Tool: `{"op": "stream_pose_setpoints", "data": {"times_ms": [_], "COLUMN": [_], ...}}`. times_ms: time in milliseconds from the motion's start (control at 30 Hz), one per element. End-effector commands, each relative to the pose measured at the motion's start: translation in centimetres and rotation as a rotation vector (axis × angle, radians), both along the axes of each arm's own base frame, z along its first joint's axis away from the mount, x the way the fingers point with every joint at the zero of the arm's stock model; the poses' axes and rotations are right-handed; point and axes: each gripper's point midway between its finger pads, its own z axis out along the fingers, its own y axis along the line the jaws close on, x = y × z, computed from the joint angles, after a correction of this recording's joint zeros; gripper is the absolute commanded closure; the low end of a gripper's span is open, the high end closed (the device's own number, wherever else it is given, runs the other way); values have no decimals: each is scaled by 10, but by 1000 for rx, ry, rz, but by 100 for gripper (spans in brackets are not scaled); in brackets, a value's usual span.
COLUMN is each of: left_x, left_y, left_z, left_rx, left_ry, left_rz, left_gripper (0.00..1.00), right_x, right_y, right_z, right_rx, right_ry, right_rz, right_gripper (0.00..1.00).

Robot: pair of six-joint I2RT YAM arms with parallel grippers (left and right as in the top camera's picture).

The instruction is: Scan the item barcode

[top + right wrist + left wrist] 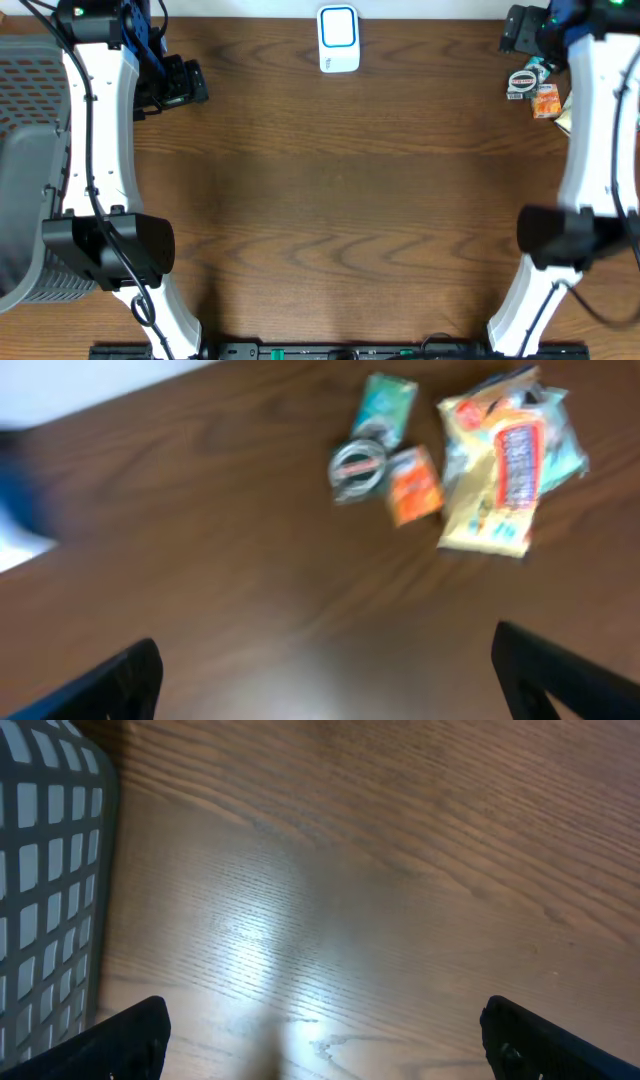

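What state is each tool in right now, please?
The left tool is open, holding nothing.
The right tool is open, holding nothing.

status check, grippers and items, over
Left gripper open, empty. Right gripper open, empty. Packets lying loose, none picked up. Scanner unblocked.

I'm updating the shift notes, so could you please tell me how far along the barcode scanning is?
Nothing looks done: the packets lie in a cluster at the right of the table, away from the scanner. Nothing is in hand; the left gripper and right gripper are open and empty. Left: pick a packet, show it to the scanner.
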Motion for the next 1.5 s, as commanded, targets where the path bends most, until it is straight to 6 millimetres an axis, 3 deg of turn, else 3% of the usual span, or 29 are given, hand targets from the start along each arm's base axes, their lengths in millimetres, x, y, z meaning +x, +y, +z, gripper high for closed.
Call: {"op": "stream_pose_setpoints", "data": {"times_ms": [0, 233, 500, 767, 1000, 1133, 1333, 1467], "left_x": [0, 0, 0, 0, 0, 0, 0, 0], "left_y": [3, 3, 3, 3, 3, 3, 3, 3], "left_z": [-1, -1, -1, -1, -1, -1, -1, -1], "left_rx": [10, 10, 10, 10, 10, 10, 10, 10], "left_ry": [6, 6, 6, 5, 6, 6, 6, 6], "left_rz": [-1, -1, 0, -1, 0, -1, -1, 0], "left_gripper": [2, 2, 2, 2, 2, 2, 3, 2], "right_x": [-33, -93, -124, -152, -181, -202, -234, -256], "right_y": [57, 108, 186, 225, 228, 217, 166, 147], "right_z": [41, 67, 81, 93, 113, 110, 98, 77], "right_rx": [138, 26, 31, 31, 10, -22, -129, -131], "right_ry": [-59, -22, -56, -88, -147, -137, -167, -190], "right_rz": [74, 187, 406, 554, 608, 610, 430, 422], "right_gripper": [1, 1, 1, 1, 1, 1, 1, 1]}}
